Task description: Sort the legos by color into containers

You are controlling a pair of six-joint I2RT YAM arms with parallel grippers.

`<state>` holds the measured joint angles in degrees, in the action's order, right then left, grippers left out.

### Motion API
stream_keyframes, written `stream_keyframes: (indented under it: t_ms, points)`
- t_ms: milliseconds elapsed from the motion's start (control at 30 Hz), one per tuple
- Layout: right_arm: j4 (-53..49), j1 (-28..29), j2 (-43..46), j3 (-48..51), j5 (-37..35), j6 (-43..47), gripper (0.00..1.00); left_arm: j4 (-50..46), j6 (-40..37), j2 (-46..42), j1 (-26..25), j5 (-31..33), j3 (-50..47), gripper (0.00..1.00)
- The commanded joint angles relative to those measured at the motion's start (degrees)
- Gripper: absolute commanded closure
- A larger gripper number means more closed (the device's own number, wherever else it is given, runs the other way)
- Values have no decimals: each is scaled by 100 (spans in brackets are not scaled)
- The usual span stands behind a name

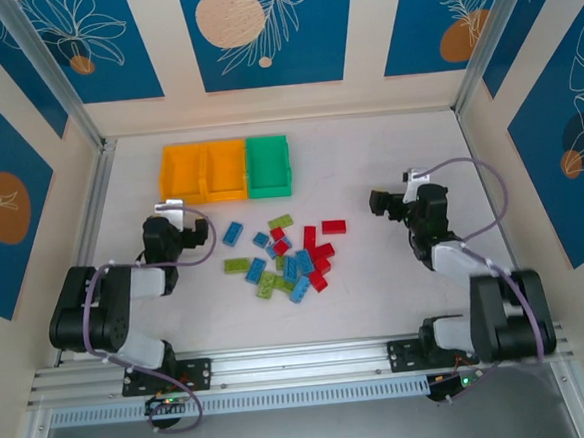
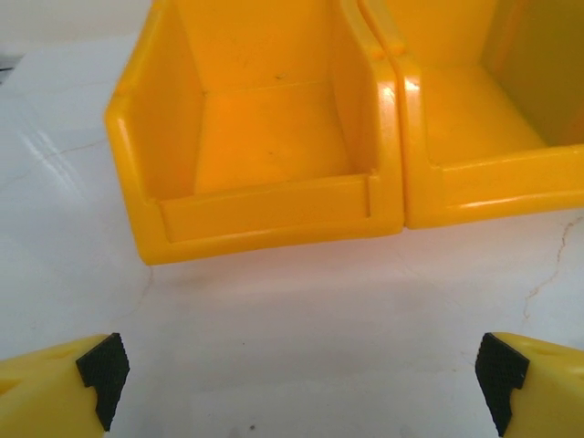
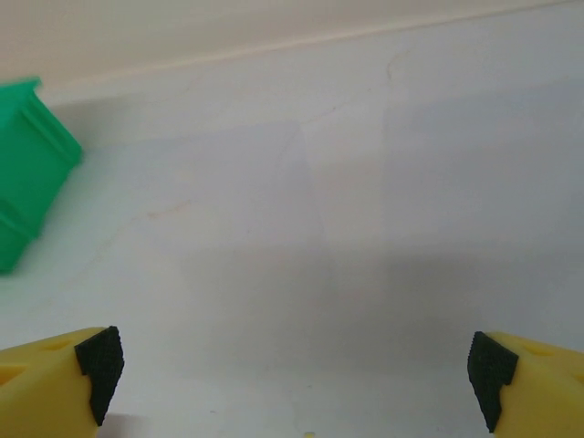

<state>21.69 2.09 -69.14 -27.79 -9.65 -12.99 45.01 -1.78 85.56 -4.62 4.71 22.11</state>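
Legos (image 1: pixel 285 260) in blue, red and lime green lie scattered at the table's centre, many touching in the heap's middle. The containers (image 1: pixel 226 169), two orange and one green joined in a row, stand at 12 o'clock from the heap, well apart from it. My left gripper (image 1: pixel 171 209) sits at 9 o'clock of the heap, jaws spread wide and holding nothing, facing the orange bins. My right gripper (image 1: pixel 383 201) sits at 3 o'clock, likewise spread and bare. I judge that no brick is sorted yet. Loners are the best start: the blue brick (image 1: pixel 233 233) at 10 o'clock for the left, the red brick (image 1: pixel 334 226) at 2 o'clock for the right, each pinched across its narrow width. Crowded neighbours in the middle could catch my fingers, and each drop must clear the bins' front walls.
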Motion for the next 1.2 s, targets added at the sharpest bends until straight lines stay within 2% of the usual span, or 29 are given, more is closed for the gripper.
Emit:
stream_keyframes:
  t_ms: [0,33,100,133,200,300,400,467,567,667,767,933,1067,1167]
  points:
    - [-3121,137,1122,-816,-400,-1533,0,-897,267,-949,-5,610,98,1]
    - [-3765,200,1335,-1003,-197,-1823,0,-1457,468,-1299,-18,782,234,1]
    - [-4883,489,1729,-1310,266,-2283,2,-3167,1244,-1951,-14,1125,759,2]
    - [-5161,703,1862,-1380,494,-2407,2,-3798,1630,-2149,-20,1088,1015,2]
    - [-5638,1230,1979,-1568,936,-2634,3,-5053,2173,-2332,-75,484,1588,2]
    - [-6365,2092,1687,-2015,1228,-2935,4,-6441,2609,-2063,-479,-209,2358,1]
    - [-6891,3059,1218,-2493,1118,-2987,3,-7376,2689,-1506,-994,-327,2935,1]
    - [-7073,3581,1018,-2702,730,-3022,3,-7584,2734,-1177,-1177,-412,3111,1]
    - [-7118,3906,814,-2802,521,-3114,3,-7551,2889,-767,-1208,-578,3167,6]
    - [-7057,4039,744,-2748,443,-3237,3,-7605,2572,-358,-1404,-901,3381,11]
    - [-6922,4097,771,-2640,372,-3306,3,-7650,2148,112,-1726,-886,3633,12]
    - [-6939,4117,764,-2677,376,-3302,2,-7536,1701,1036,-1779,-712,4103,14]
    - [-7124,4151,821,-2733,264,-3306,2,-7578,1476,1609,-1780,-449,4443,25]
    - [-7142,4168,925,-2667,202,-3361,2,-7515,1421,1781,-1779,-560,4514,38]
